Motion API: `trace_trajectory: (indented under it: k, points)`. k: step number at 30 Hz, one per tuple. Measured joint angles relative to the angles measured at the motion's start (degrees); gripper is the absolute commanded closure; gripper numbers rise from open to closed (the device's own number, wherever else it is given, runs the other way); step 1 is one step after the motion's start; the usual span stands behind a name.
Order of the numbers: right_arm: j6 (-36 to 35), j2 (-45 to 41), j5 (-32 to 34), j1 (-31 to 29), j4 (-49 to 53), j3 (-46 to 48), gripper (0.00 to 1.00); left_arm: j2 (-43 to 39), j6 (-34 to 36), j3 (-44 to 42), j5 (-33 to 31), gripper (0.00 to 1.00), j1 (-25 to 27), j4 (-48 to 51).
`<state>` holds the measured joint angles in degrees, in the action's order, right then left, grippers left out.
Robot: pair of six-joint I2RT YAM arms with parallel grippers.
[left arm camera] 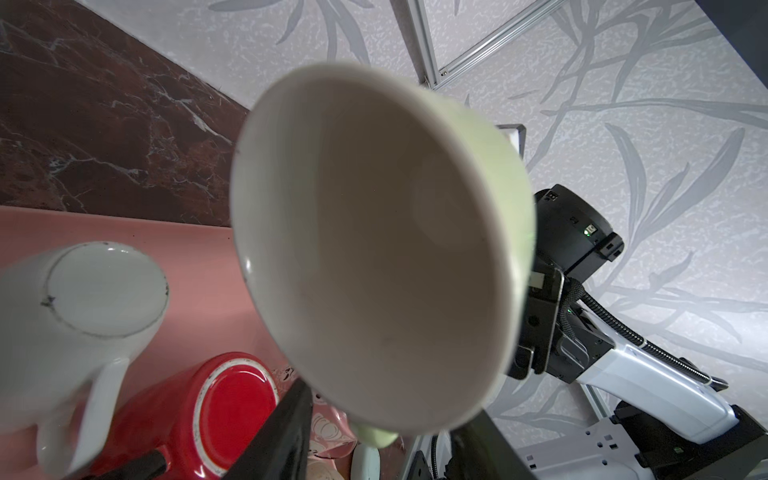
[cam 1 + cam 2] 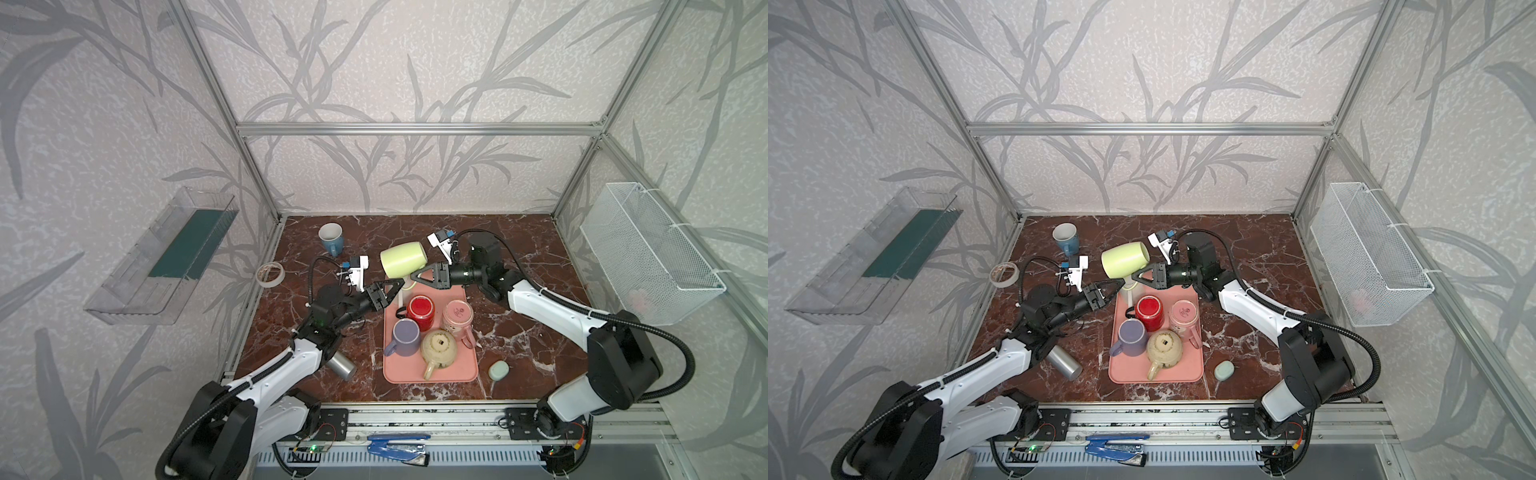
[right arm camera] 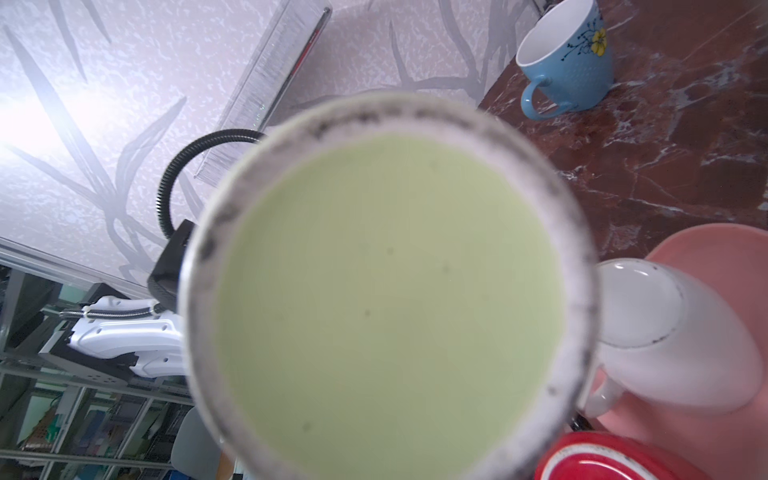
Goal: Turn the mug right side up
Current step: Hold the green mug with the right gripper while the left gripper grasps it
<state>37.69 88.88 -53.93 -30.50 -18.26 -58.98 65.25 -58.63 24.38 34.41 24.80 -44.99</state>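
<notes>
The light green mug [image 2: 403, 258] [image 2: 1124, 259] hangs in the air on its side above the far end of the pink tray [image 2: 415, 376]. Its white inside [image 1: 374, 249] faces the left wrist view and its green base [image 3: 386, 299] fills the right wrist view. My right gripper [image 2: 413, 276] [image 2: 1136, 276] is shut on the mug at its lower base end; its fingers are hidden in the right wrist view. My left gripper [image 2: 397, 291] [image 2: 1119, 286] [image 1: 388, 411] sits just below the mug's mouth, its jaws partly apart on either side of the handle end, with gaps showing.
On the tray stand upside-down mugs: white [image 1: 83, 307], red [image 2: 420, 309], pink [image 2: 457, 316], purple [image 2: 405, 337] and cream [image 2: 438, 351]. A blue mug [image 2: 331, 239] stands upright at the back left. A tape roll [image 2: 270, 274], a silver can [image 2: 340, 365] and a pale green case [image 2: 498, 370] lie around.
</notes>
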Motion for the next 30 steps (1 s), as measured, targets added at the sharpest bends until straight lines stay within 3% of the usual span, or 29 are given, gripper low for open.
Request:
trace_trajectory:
  k: [7,21,30]
  points:
    - [5.33,1.62,-2.82,1.03,-7.85,0.13,1.00,5.42,-3.26,0.00,0.61,0.55,0.02,-8.35]
    - [12.59,6.43,-6.25,1.36,-21.94,1.33,1.00,10.16,-6.10,2.93,2.95,0.67,0.02,-15.52]
    - [14.86,8.26,-6.84,1.99,-25.40,1.36,1.00,13.25,-7.63,3.69,3.72,0.74,0.02,-19.19]
